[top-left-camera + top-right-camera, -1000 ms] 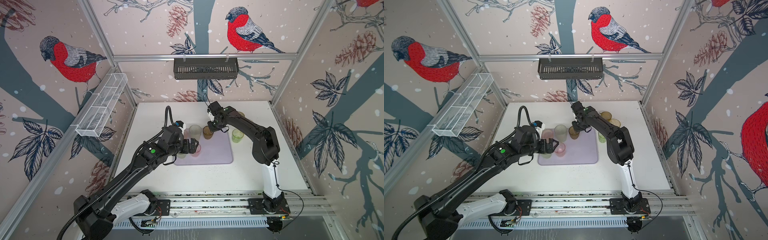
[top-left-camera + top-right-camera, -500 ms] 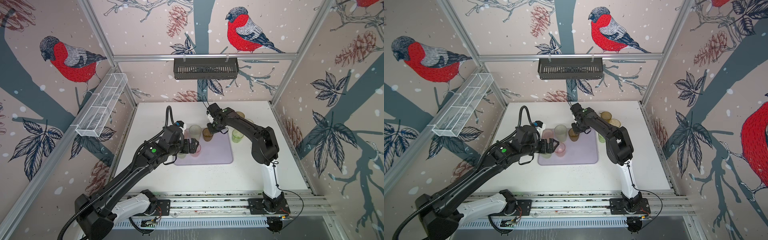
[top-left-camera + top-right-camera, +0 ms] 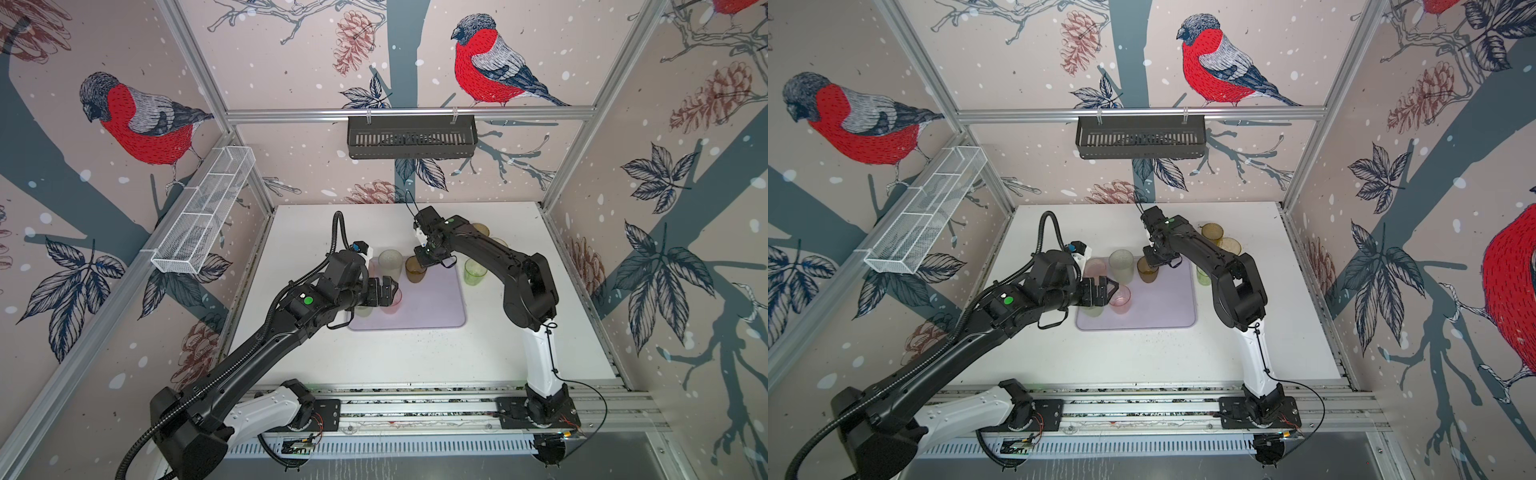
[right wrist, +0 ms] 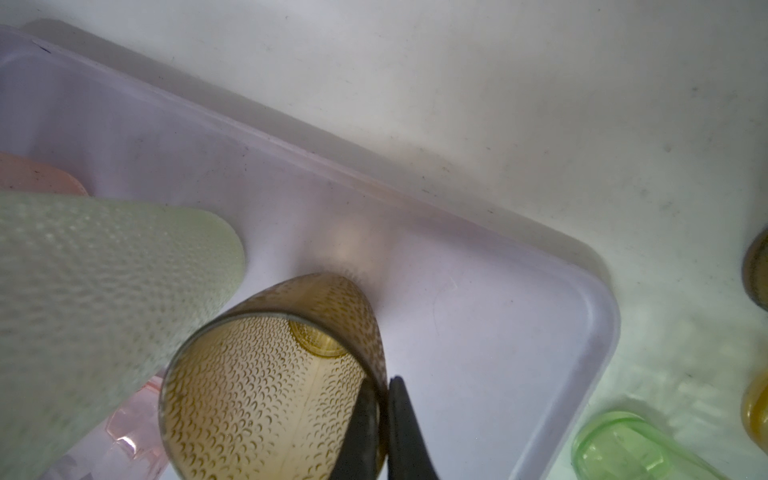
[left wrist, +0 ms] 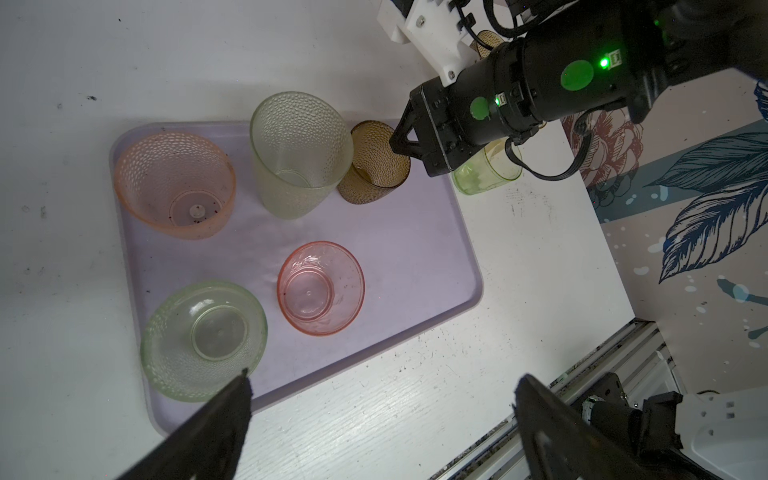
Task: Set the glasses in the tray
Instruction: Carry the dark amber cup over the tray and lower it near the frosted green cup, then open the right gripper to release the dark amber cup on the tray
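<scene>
Both top views: a flat, round-cornered lavender tray lies under the left hand and right hand.

Left wrist view: the left hand is spread open. Ahead of it, the tray holds a dimpled pink tumbler, a frosted green tumbler and a smooth pink tumbler.

Right wrist view: the right hand is clamped on the rim of a tilted, dimpled olive-brown tumbler near the middle of the tray's back edge.

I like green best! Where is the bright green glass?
In both top views the bright green glass stands on the white table just right of the purple tray, near the brown glass the right gripper pinches.
</scene>
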Controlling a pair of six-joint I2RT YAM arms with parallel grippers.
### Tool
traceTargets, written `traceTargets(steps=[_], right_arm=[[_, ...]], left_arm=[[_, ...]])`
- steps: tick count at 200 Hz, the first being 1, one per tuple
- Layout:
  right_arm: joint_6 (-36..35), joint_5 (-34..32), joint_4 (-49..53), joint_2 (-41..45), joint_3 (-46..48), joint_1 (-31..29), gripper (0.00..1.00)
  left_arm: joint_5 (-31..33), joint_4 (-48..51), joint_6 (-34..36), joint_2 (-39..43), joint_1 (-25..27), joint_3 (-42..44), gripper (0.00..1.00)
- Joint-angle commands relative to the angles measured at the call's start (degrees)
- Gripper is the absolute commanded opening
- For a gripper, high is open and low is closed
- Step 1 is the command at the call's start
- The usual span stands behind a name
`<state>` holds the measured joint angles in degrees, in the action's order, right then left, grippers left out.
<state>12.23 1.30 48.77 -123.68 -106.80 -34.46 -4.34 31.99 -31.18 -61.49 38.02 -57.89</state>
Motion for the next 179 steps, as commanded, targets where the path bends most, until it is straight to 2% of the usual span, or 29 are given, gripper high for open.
traceTargets(steps=[1,65,179], right_arm=[[0.40,-0.77,0.38,0.09,0.46,-0.08,0.06],[0.73,-0.86,-0.44,1.03,1.69,-0.24,0.11],[0.86,-0.95,-0.80,2.26,1.77,-0.44,0.30]], left_arm=[[0.01,-1.12,0.41,0.15,-0.05,-0.38,0.98],[0.08,-0.87,0.24,0.59,-0.07,-0.30,0.98],[0.00,-1.31,-0.17,0.84,-0.06,-0.21,0.98]])
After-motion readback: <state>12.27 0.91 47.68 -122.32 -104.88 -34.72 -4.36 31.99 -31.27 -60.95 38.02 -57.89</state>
